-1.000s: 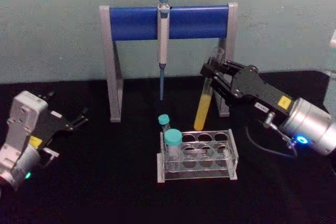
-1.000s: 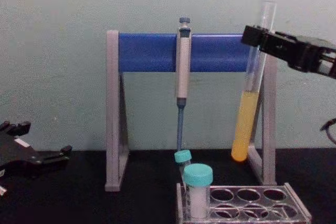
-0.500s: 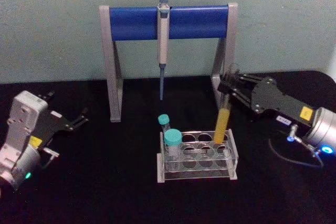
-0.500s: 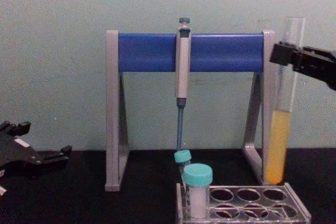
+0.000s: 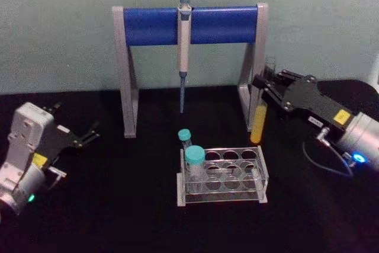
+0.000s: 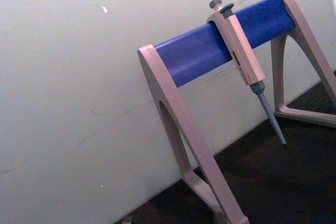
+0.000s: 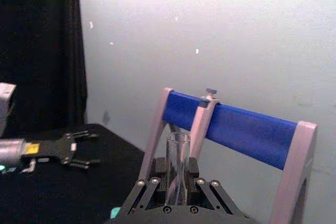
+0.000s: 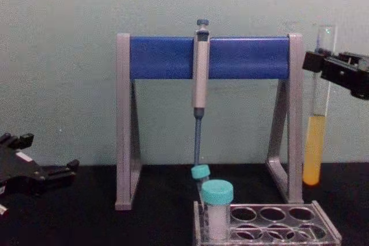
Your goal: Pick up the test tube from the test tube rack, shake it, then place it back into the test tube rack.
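The test tube (image 5: 258, 124) is a long clear glass tube with yellow-orange liquid in its lower part, held upright in the air by my right gripper (image 5: 265, 87), which is shut on its upper part. From the chest, the test tube (image 8: 315, 154) hangs to the right of the stand's right leg, its bottom above the table, with the right gripper (image 8: 320, 63) near its top. Its open mouth (image 7: 177, 145) rises between the jaws in the right wrist view. The test tube rack (image 5: 258, 179) lies in front and to the left of it. My left gripper (image 5: 89, 134) rests open at the far left.
A grey-and-blue pipette stand (image 5: 189, 25) with a hanging pipette (image 5: 183, 57) stands behind the rack. Two teal-capped tubes (image 5: 194, 157) sit in the rack's left holes. The table is black, with free room in front of the rack.
My right gripper swung the test tube from tilted near the stand, down toward the rack's back right hole, then back and rightward; it now hangs upright behind the rack.
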